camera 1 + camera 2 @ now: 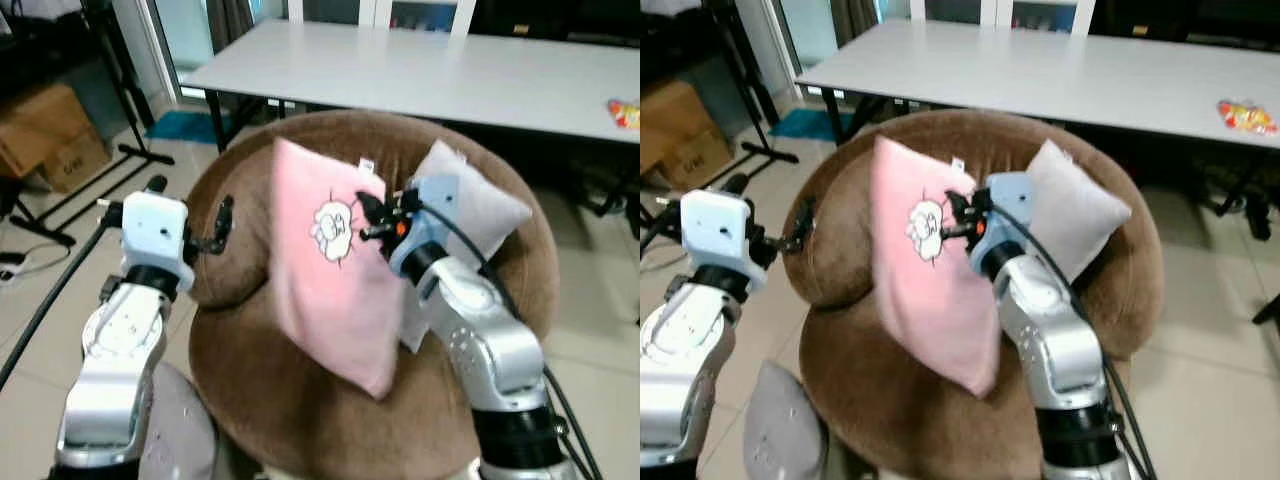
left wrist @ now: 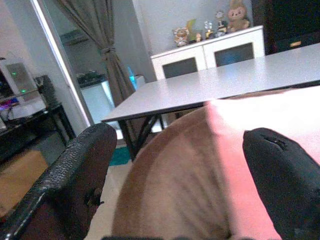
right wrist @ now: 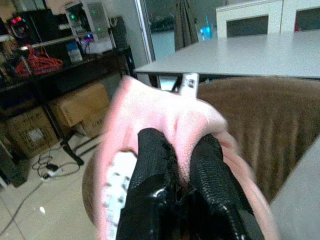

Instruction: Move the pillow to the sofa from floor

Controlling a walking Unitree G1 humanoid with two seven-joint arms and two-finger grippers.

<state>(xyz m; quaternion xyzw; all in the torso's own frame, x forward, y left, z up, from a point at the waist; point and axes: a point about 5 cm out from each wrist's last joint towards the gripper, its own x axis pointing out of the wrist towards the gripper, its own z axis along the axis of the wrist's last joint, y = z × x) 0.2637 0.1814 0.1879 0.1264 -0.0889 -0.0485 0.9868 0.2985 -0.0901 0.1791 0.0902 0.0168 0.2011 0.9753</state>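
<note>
Pillow [image 1: 325,270], pink with a white cartoon print, hangs tilted from the right gripper, in the air over the seat of a round brown sofa [image 1: 250,400]. Right gripper [image 1: 375,222] is at the pillow's upper right edge. Right wrist view: both black fingers [image 3: 155,185] are pressed close together with a fold of pink fabric [image 3: 170,115] pinched between them, so the grip on the pillow is closed and firm. A small white tag [image 3: 190,82] sticks up from the pillow's top edge.

Grey cushion [image 1: 480,205] rests against the backrest just beside the pink pillow, to the robot's right, partly behind the right arm.

Left gripper [image 1: 222,228] is at the left rim of the backrest, close to the pillow's left edge. Left wrist view: its two fingers [image 2: 75,175] are spread wide apart, with the brown backrest and the pink edge seen between them; nothing is held.

White table [image 1: 420,70] stands behind the sofa, with a small red and yellow packet [image 1: 625,112] near its right end. Cardboard boxes [image 1: 50,135] and a black stand [image 1: 120,90] are on the tiled floor to the left. White cabinet [image 2: 210,50] with small figures on top is behind the table.
</note>
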